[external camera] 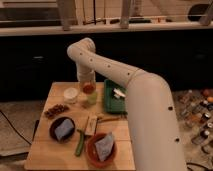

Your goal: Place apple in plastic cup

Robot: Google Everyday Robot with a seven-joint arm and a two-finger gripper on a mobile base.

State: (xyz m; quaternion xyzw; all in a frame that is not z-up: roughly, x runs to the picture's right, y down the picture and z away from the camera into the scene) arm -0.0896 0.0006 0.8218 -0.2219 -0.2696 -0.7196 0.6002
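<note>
Claw (87, 81), one apple (89, 88) over one plastic cup (92, 99)

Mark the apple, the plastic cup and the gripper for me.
apple (89, 89): camera view, middle of its reddish-orange face.
plastic cup (92, 99): camera view, its pale yellow-green front wall.
gripper (87, 83): camera view, its lower tip, right at the apple, above the plastic cup.

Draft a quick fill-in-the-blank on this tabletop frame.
The pincer is at the apple, directly ____ the plastic cup.
In the image, the white cup stands ____ of the plastic cup.
The tray beside them is ____ in colour.
Missing: above, left, green.
</note>
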